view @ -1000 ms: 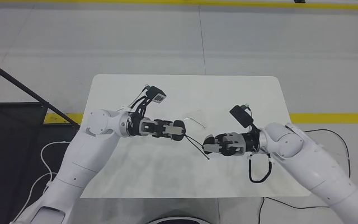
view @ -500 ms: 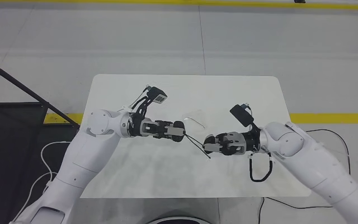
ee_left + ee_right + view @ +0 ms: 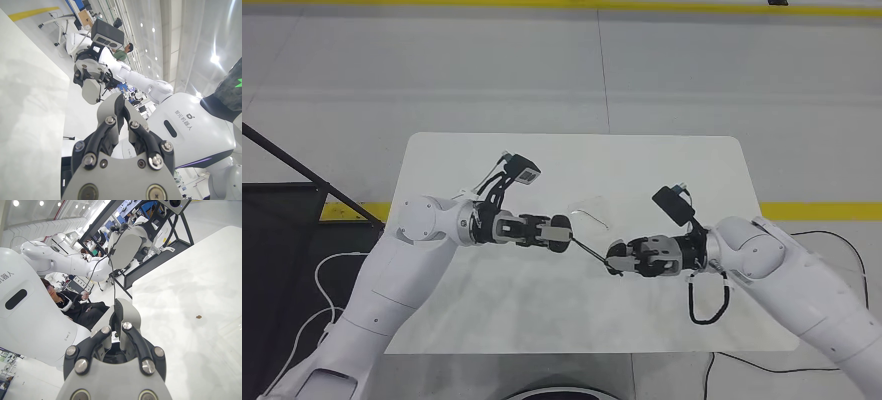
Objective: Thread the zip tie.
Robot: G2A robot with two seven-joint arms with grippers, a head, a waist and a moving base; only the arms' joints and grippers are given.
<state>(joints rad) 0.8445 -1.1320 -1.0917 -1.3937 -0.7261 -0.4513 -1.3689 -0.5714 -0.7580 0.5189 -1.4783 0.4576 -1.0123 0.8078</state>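
Above mid-desk (image 3: 692,170), clamped tight on zip tie (image 3: 590,252) from both ends: left gripper (image 3: 568,238), right gripper (image 3: 613,263). Lately no closer together, loose tail beyond right gripper gone; probably threading begun.

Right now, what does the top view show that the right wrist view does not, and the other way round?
Top view adds: the table with its far edge and both far corners, and a thin pale strip lying on it, on the far side of the grippers.
Right wrist view adds: a small brown speck on the table, and a close look at the right gripper shut on the black zip tie.
Both share: the zip tie running from the right gripper across to the left gripper.
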